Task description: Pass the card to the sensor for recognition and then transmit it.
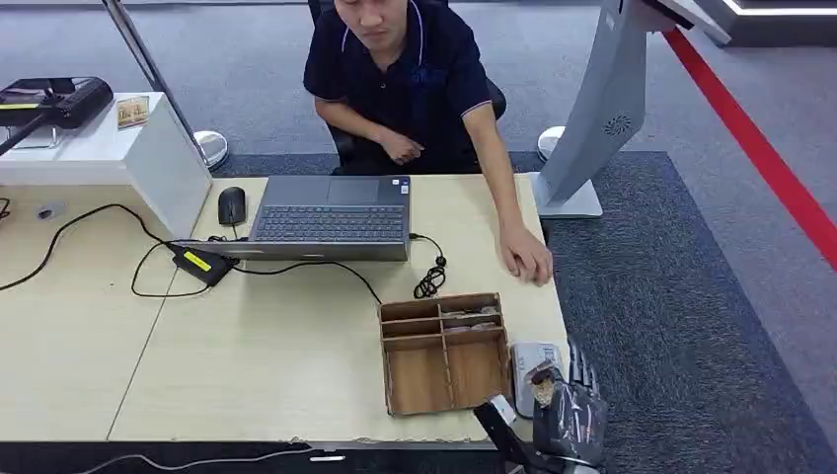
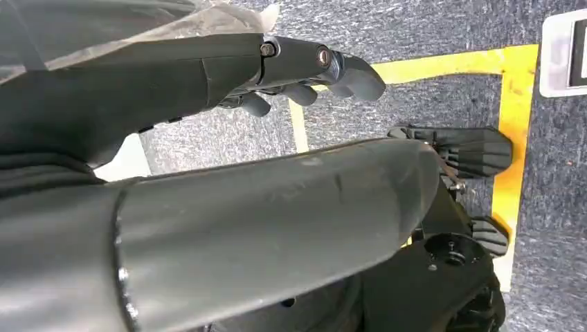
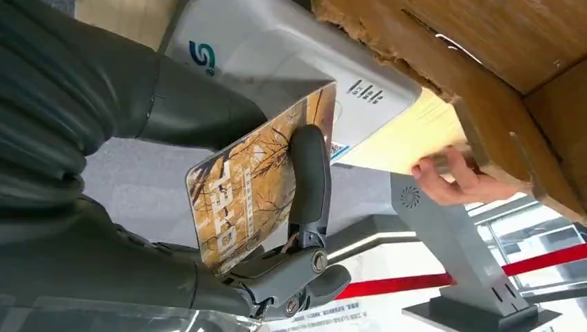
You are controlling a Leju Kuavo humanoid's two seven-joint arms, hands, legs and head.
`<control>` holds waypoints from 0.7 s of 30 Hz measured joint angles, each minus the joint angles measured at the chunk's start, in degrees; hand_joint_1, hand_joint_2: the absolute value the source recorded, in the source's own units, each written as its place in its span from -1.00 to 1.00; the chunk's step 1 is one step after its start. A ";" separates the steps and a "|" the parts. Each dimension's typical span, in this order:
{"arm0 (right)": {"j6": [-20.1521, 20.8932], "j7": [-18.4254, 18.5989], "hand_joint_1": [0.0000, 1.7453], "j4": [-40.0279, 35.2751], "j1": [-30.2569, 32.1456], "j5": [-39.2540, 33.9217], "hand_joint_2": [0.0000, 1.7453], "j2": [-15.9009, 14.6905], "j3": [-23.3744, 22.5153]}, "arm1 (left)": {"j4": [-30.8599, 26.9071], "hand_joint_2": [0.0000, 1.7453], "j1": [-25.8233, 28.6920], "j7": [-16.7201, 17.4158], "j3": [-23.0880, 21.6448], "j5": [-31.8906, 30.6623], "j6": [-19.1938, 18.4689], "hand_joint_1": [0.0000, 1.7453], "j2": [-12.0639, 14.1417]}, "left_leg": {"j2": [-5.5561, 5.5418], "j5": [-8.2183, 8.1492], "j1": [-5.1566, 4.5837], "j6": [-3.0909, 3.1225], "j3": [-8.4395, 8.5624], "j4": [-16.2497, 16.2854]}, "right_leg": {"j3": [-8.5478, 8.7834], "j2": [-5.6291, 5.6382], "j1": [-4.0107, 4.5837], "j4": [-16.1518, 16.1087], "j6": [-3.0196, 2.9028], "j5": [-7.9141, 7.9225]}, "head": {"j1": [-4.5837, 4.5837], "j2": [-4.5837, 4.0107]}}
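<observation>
The room was a carpeted office floor, grey-blue, with a pale wood-grain table (image 1: pixel 276 365) set across my view and a red stripe running off to the right.

Nearest me, my right hand (image 3: pixel 291 228) pinched the card (image 3: pixel 256 194) between the thick grey thumb and a dark finger laid across its printed face. The card looked thin, stiff and glossy, a flat rectangle printed with autumn-coloured branches and pale lettering. It sat tilted just beside the white card reader (image 3: pixel 277 48), a smooth rounded plastic box at the table's near right corner; I could not tell whether card and reader touched.

My left hand (image 2: pixel 304 69) hung by my side over the carpet and yellow floor tape, fingers loosely curled with nothing in them.

To do this step well, I judged I should flatten the card's face toward the reader's top and hold it steady there, keeping the pinch firm because the glossy surface could slip, and not covering more of the card with the finger than necessary.

Just to the left of the reader stood the wooden organiser box (image 1: pixel 444 351), raw-edged plywood with several compartments. Farther on lay a grey laptop (image 1: pixel 331 217), a black mouse (image 1: pixel 231 204) and trailing cables. A seated person (image 1: pixel 405 79) rested 1 hand (image 1: pixel 526 262) on the table's far right edge, probably the one to receive the card.
</observation>
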 joint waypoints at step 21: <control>-0.07 -17.07 1.00 -11.67 -2.33 -20.59 1.00 1.75 -4.79 | 0.00 -1.00 0.02 0.00 0.00 -0.61 -0.61 -1.00 0.09 | -0.02 0.00 0.00 0.00 -0.05 0.00 | 0.02 0.00 0.00 0.03 0.00 0.00 | 0.00 0.00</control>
